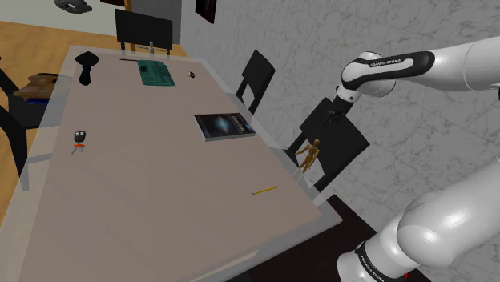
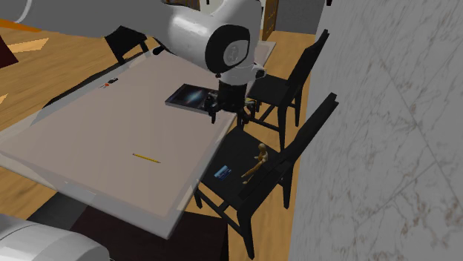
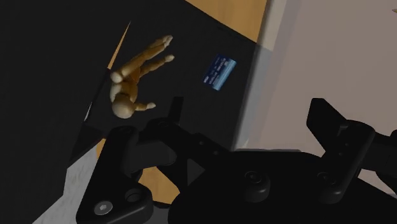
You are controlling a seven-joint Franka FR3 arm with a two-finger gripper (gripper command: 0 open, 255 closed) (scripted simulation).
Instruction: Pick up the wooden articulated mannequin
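Note:
The wooden mannequin lies on the seat of a black chair tucked at the table's long side. In the second exterior view the mannequin is on the seat's wall-side half. My black gripper hangs above the seat, higher than the figure and closer to the table edge. Its fingers stand apart, open, with nothing between them. In the wrist view the mannequin lies off to one side of the gripper, beyond one finger, head nearest the hand.
A small blue card lies on the same seat. The beige table carries a dark book, a yellow pencil and a green mat. A second black chair stands farther along. A grey marble wall is close behind the chairs.

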